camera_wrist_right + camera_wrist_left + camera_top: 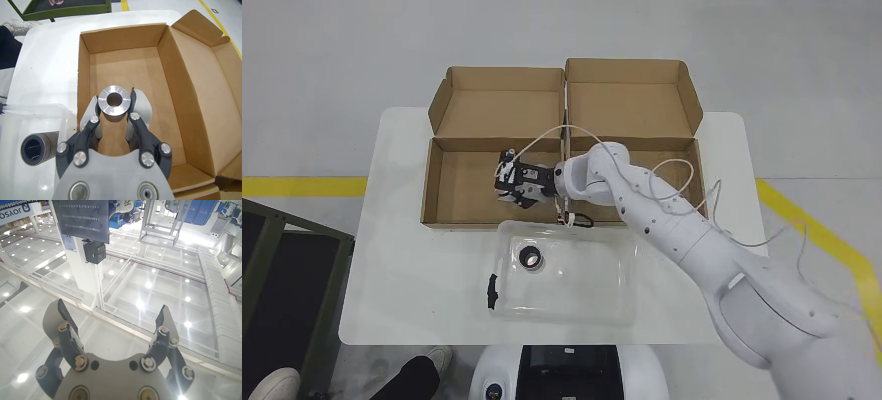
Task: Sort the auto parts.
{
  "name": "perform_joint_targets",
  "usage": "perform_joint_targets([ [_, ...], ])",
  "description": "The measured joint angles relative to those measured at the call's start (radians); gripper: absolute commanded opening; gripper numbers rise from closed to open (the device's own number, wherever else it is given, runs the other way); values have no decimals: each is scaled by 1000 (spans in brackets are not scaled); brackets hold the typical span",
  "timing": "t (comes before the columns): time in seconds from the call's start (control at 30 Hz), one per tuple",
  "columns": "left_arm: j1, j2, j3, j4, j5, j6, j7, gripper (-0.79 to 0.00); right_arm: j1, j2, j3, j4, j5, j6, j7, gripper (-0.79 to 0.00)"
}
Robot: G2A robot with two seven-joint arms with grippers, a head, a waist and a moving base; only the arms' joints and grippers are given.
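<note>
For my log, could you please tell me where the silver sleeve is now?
In the right wrist view the silver sleeve is held in the right gripper's jaws, over the left cardboard box.

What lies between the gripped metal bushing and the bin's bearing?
Right wrist view: the cardboard box wall and clear bin rim separate metal bushing from bearing.

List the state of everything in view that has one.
right gripper, shut on metal sleeve
metal sleeve, gripped, over left box
left gripper, open, holding nothing
left box, lid open
right box, lid open
clear tub, uncovered
bearing, loose in clear tub
</note>
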Motion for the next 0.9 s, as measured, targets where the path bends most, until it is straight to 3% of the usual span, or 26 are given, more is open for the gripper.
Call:
perform_joint_targets([
  [0.37, 0, 0, 0, 0, 0, 0, 0, 0, 18, -80, -32, 141, -48, 9, -8, -754],
  [0.9, 0, 0, 0, 0, 0, 0, 0, 0, 36, -146, -36, 262, -107, 0, 2, -413],
])
